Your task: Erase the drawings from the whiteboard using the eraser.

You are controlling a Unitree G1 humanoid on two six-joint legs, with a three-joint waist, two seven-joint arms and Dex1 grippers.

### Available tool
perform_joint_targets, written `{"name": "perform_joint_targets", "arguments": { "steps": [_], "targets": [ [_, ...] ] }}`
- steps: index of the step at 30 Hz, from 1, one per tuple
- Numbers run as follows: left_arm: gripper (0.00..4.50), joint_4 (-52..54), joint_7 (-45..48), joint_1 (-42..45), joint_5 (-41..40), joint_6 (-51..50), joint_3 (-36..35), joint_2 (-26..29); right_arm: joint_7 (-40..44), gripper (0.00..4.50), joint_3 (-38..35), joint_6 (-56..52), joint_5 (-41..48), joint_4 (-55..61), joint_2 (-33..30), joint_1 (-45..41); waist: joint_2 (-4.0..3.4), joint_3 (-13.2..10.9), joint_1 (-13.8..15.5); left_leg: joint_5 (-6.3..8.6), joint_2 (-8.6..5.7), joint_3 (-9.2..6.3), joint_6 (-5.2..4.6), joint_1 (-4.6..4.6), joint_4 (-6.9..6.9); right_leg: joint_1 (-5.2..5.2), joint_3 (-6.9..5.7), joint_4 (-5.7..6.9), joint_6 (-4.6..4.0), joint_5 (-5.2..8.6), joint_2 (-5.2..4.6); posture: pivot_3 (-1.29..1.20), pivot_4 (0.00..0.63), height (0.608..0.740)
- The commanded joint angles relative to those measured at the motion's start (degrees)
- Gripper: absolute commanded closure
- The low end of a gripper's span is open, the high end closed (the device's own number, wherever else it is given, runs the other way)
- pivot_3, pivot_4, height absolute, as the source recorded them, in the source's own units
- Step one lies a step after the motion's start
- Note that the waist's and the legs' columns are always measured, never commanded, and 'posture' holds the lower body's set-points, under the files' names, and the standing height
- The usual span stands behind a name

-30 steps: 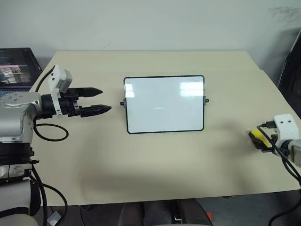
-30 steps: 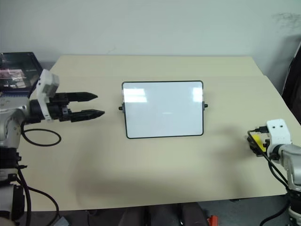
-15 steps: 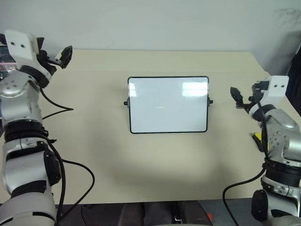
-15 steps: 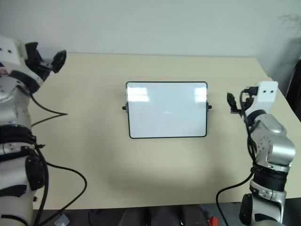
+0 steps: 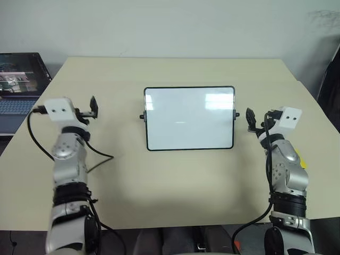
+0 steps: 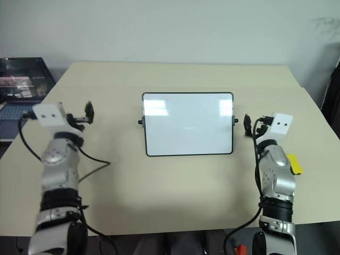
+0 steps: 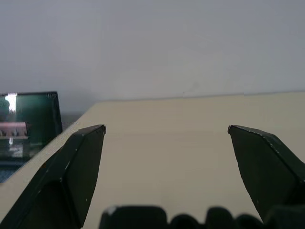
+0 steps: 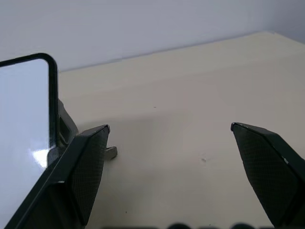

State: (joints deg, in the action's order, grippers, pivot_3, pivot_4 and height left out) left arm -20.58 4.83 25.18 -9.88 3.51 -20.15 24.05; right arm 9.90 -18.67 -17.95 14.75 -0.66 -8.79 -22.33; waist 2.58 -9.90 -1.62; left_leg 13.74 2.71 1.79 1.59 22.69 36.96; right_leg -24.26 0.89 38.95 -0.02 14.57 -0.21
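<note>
Eraser, a yellow block on the table, lies just behind and outboard of the empty, wide-open right gripper, its long axis running roughly along that forearm, far nearer it than the equally wide-open left gripper.

bright even light; window glare on whiteboard.

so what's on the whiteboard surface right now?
The whiteboard looks blank: glossy white with light reflections near its top edge and no marker drawings visible. Nothing rests on it. The eraser lies on the table, partly covered by the right arm.
</note>
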Motion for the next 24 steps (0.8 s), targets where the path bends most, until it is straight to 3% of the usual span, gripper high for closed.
{"name": "perform_joint_targets", "arguments": {
  "steps": [1,11,24],
  "targets": [
    [0.00,6.7,-1.4,-1.9,0.9,-1.4,1.7,-2.0,-0.2,0.02,1.6,3.3,-0.6,0.2,0.3,1.4,0.00,0.0,0.0,0.00,0.00,-0.01,0.00,0.00,0.00,0.01,-0.02,0.00,0.00,0.00,0.00,0.00,0.150,0.740],
    [0.00,12.9,-8.7,-6.8,2.8,-2.8,2.8,-10.4,-5.0,0.02,5.2,15.6,-5.7,-4.1,3.5,4.3,-0.02,0.0,-0.1,0.00,-0.03,0.01,0.00,-0.15,0.00,0.13,0.04,0.00,0.04,-0.01,0.04,0.00,0.150,0.740],
    [0.00,14.2,-10.0,-7.1,3.9,-5.4,5.6,-13.1,-4.9,0.02,5.9,18.6,-5.3,-7.1,2.9,4.1,-0.02,0.0,-0.1,0.00,-0.05,-0.01,0.00,-0.15,0.00,0.16,0.00,-0.01,0.05,-0.01,0.10,0.00,0.150,0.740]
  ]
}}
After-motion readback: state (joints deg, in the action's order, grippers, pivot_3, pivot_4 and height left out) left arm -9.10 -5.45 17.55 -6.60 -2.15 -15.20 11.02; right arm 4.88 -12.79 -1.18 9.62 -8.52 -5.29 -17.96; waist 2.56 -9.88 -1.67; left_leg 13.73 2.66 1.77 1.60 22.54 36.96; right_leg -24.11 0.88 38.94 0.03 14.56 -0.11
